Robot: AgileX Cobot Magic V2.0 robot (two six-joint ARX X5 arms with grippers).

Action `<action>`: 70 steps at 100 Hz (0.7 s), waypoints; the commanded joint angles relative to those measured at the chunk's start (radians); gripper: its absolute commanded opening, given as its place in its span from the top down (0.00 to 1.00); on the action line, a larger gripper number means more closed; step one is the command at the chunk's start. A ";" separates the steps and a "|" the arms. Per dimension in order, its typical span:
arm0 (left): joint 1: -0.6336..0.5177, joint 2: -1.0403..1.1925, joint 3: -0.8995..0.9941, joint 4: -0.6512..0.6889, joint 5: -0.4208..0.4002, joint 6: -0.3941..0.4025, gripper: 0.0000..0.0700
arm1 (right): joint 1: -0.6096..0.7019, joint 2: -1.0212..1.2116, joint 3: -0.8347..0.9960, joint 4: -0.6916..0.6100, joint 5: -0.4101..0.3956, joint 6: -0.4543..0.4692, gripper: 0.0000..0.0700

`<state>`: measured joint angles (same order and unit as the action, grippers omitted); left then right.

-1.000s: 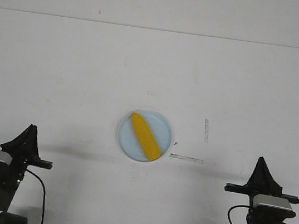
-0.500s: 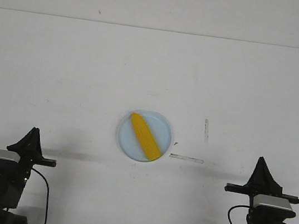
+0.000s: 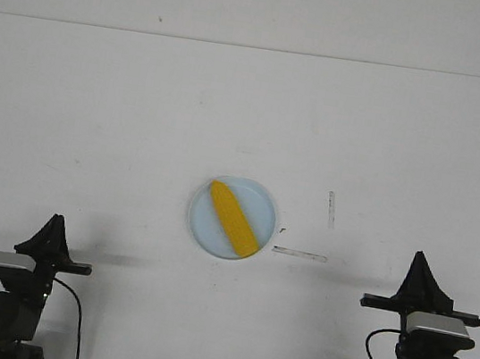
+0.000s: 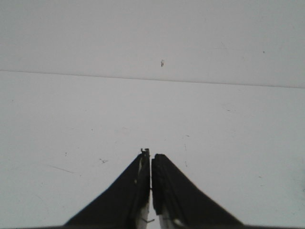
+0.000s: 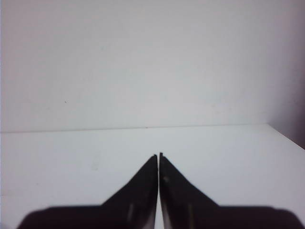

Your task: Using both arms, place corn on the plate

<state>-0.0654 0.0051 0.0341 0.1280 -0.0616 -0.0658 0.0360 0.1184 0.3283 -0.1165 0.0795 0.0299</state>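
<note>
**Front view: corn lying on the plate, both grippers closed and empty**

Front view coverage shows the corn laid diagonally across the plate, its pointed end toward 11 o'clock and its blunt end toward 5 o'clock, reaching close to the rim. The plate is set near the middle of the white table. Two thin dark marks are seen on the table at the plate's 3 o'clock side, one lying flat and one standing upright, both apart from the plate.

The left gripper is parked at about 8 o'clock from the plate, well apart from it, tip pointing up in the picture. The right gripper is parked at about 4 o'clock from the plate, also well apart.

In the left wrist view, the left gripper is seen with its fingers pressed together, only a hairline seam between them, and nothing is held. In the right wrist view, the right gripper is likewise drawn closed to a thin seam, with nothing gripped. Only bare table and wall are seen beyond both tips.
</note>
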 commanded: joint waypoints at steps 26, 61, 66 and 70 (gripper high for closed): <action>0.002 -0.002 -0.021 0.014 -0.001 0.009 1.00 | -0.001 -0.002 0.000 0.011 0.000 -0.002 1.00; 0.002 -0.002 -0.021 0.045 -0.001 0.009 1.00 | -0.001 -0.002 0.000 0.011 0.000 -0.002 1.00; 0.002 -0.002 -0.021 0.045 -0.001 0.009 1.00 | -0.001 -0.002 0.000 0.011 0.000 -0.002 1.00; 0.002 -0.002 -0.021 0.045 -0.001 0.009 1.00 | -0.001 -0.002 0.000 0.011 0.000 -0.002 1.00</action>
<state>-0.0654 0.0051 0.0341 0.1577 -0.0612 -0.0658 0.0364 0.1184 0.3283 -0.1158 0.0795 0.0299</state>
